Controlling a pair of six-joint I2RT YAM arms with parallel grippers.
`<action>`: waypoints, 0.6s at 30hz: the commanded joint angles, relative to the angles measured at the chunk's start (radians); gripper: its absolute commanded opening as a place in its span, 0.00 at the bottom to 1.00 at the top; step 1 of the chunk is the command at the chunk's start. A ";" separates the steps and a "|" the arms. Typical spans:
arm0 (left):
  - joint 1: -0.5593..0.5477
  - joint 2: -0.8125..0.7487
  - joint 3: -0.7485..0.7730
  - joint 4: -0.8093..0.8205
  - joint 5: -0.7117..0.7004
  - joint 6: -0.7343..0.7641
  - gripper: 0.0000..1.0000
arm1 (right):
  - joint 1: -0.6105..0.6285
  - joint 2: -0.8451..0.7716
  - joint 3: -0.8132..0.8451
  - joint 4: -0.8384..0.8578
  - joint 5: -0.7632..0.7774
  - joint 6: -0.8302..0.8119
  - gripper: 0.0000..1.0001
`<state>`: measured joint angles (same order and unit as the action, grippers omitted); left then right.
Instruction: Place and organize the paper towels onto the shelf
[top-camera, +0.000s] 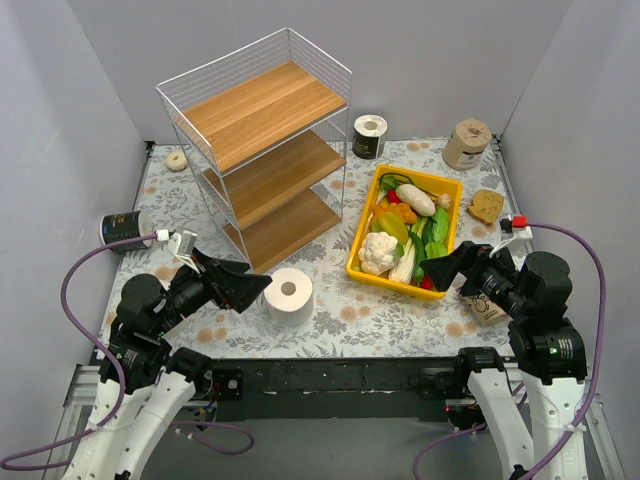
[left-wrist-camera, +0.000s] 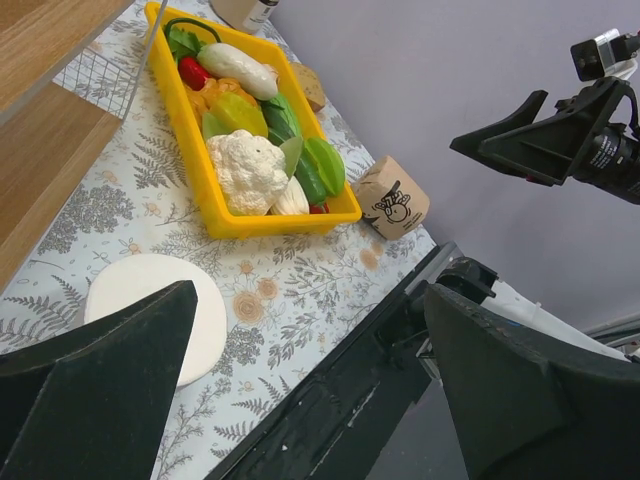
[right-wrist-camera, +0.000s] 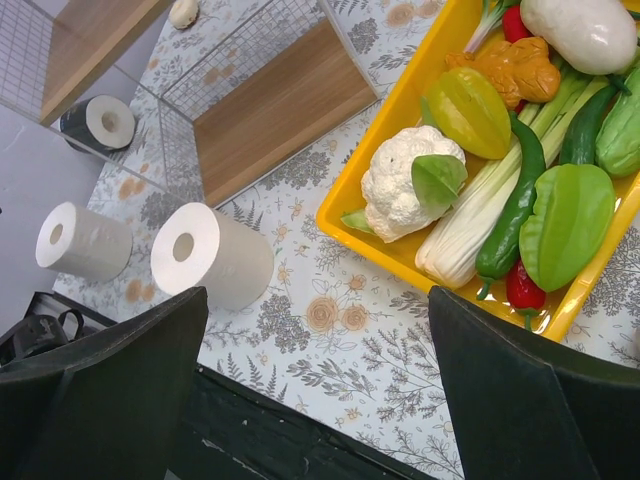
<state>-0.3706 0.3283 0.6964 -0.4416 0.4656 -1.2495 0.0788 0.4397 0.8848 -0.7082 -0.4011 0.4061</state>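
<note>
The shelf (top-camera: 262, 150) stands at the back left, its three wooden boards bare. One white roll (top-camera: 288, 295) stands upright in front of it. My left gripper (top-camera: 250, 287) is open just left of that roll, which also shows in the left wrist view (left-wrist-camera: 150, 295). The right wrist view shows this roll (right-wrist-camera: 215, 255) and a second white roll (right-wrist-camera: 83, 240) lying further left. A black roll (top-camera: 369, 136) and a tan roll (top-camera: 466, 144) stand at the back. Another black roll (top-camera: 125, 228) lies at the left edge. A tan roll (top-camera: 485, 305) sits under my open right gripper (top-camera: 440, 272).
A yellow bin (top-camera: 356, 255) of vegetables lies right of the shelf, between the two grippers. A bread slice (top-camera: 486, 206) lies to its right. A small beige ring (top-camera: 177, 159) sits at the back left. Grey walls close in three sides.
</note>
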 joint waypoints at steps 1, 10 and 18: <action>-0.008 0.000 -0.005 -0.005 -0.016 0.002 0.98 | -0.004 -0.013 0.026 0.004 0.019 -0.015 0.99; -0.010 0.000 -0.008 -0.008 -0.028 -0.001 0.98 | -0.004 -0.007 0.034 -0.014 0.025 -0.009 0.99; -0.010 -0.002 -0.009 -0.006 -0.035 -0.004 0.98 | -0.002 -0.010 0.031 -0.069 0.133 -0.003 0.98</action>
<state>-0.3756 0.3279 0.6956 -0.4438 0.4473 -1.2530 0.0788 0.4374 0.8864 -0.7498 -0.3477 0.4057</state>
